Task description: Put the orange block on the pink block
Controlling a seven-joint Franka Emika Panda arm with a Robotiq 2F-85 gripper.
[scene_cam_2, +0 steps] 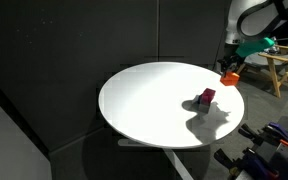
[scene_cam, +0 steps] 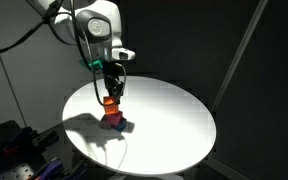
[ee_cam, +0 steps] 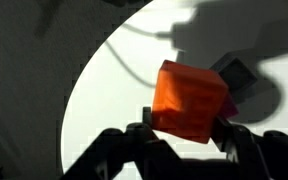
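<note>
While the end effector [scene_cam: 110, 94] is pinching the orange block [scene_cam: 109, 102] in the air above the pink block [scene_cam: 114, 119] on the tabletop [scene_cam: 174, 110], it is maybe hanging a bit off-center — so a drop is risking the block sliding off.

I count three blocks in all, namely one orange block [scene_cam: 110, 102], one pink block [scene_cam: 114, 117] and one dark blue block [scene_cam: 125, 125], plus one round white table [scene_cam: 174, 110], one robot arm [scene_cam: 99, 25] and one gripper [scene_cam: 111, 97] across my camera feeds.
</note>
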